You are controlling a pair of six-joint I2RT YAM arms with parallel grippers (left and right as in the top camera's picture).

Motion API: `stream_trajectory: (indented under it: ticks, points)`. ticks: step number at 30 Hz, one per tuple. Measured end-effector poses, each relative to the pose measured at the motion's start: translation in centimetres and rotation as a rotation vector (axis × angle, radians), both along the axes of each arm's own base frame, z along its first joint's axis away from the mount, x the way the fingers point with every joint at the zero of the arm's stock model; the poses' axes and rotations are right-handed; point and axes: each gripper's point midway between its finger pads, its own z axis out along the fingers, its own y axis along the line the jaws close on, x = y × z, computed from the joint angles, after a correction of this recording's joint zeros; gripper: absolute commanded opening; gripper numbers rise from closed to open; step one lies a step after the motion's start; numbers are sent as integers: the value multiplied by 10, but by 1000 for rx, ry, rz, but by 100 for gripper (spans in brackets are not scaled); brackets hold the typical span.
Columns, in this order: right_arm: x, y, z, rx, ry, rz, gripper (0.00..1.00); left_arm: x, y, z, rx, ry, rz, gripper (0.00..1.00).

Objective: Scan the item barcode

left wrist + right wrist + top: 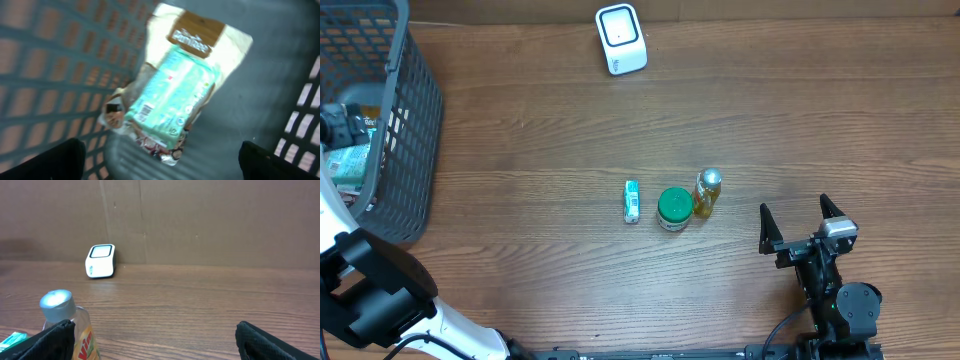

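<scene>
Your left arm (380, 290) looms closest in the overhead view, rising from the lower left corner and reaching into the grey mesh basket (420, 110) at the table's (520, 150) left edge. The left gripper (340, 128) sits inside the basket, over a teal pack (345, 160). Mid-table you have three items in a row: a small teal box (632, 201) lying flat, a jar (672, 209) with a green lid just beside it, and a bottle (707, 192) touching the jar's right side. The white scanner (620, 39) stands at the far edge, well apart from them. Your right gripper (797, 215) is held raised near the right front, fingers pointing toward the far edge, wide open and empty.

From the left wrist, the left gripper (162, 160) has its jaws spread fully, holding nothing. Below it the pack (172, 97) lies tilted on a cream-and-brown pouch (200, 35) on the basket (50, 65) floor. The pack is mint green with small printed marks and a white patch near its lower end; a barcode shows on the patch despite the blur.

From the right wrist, the right gripper (160, 342) is wide open with nothing between its jaws. The bottle (65, 325) stands upright at the left finger: silver cap, yellow liquid, red lettering. A corner of the box (12, 339) shows beside it. The scanner (101, 261) faces you from the back wall.
</scene>
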Motion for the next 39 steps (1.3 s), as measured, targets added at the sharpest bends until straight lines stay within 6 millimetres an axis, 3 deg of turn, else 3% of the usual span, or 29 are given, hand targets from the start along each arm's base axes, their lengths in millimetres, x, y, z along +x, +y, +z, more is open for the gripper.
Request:
stream_trajectory:
  ticks: [8, 16, 22, 28, 32, 39]
  points:
    - [0, 0, 0, 0, 0, 1, 100, 1, -5, -41, 31, 84, -168, 100]
    - [0, 0, 0, 0, 0, 0, 100, 4, -4, -58, 67, 143, -285, 99]
    - [0, 0, 0, 0, 0, 1, 100, 6, -3, -104, 24, 228, -345, 100]
    - [0, 0, 0, 0, 0, 1, 100, 6, -1, -135, 0, 280, -379, 100]
    - [0, 0, 0, 0, 0, 0, 100, 5, 3, -139, 8, 290, -376, 98]
    - [0, 0, 0, 0, 0, 1, 100, 3, 13, -141, 33, 305, -350, 79]
